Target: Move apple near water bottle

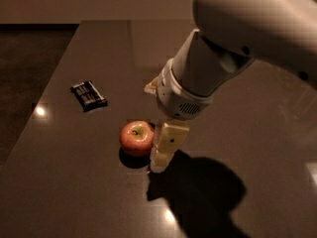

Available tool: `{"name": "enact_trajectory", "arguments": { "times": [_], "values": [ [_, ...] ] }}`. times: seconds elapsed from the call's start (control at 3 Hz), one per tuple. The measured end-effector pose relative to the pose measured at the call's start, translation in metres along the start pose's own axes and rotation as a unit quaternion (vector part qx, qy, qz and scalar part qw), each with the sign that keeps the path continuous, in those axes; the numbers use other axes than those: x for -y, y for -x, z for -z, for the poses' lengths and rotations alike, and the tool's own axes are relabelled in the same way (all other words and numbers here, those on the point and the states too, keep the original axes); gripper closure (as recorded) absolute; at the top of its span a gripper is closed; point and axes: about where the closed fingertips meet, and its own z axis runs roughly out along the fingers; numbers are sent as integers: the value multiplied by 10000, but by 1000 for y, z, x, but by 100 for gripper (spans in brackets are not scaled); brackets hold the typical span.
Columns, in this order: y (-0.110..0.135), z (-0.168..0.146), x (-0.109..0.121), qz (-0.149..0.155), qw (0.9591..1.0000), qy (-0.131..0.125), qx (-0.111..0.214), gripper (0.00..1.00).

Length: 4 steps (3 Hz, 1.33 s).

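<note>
The red apple [135,136], yellowish on top with a short dark stem, sits upright on the dark table [99,197] left of centre. My gripper [165,148] hangs from the big white arm [208,68] and is still above the table, right beside the apple's right side. I cannot tell whether it touches the apple. The water bottle is hidden behind the arm. A small pale bit [150,87] shows at the wrist's left edge, and I cannot tell what it is.
A flat black snack bar wrapper [88,95] lies on the table to the upper left of the apple. The table's left edge [44,88] runs diagonally, with dark floor beyond it. The arm casts a large shadow [203,192] at the front right.
</note>
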Motion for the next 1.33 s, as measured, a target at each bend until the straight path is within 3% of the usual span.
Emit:
{"name": "enact_trajectory", "arguments": {
  "times": [0.67, 1.33],
  "values": [
    [6, -37, 2, 40, 9999, 46, -102, 0],
    [2, -41, 2, -118, 9997, 97, -208, 41]
  ]
}}
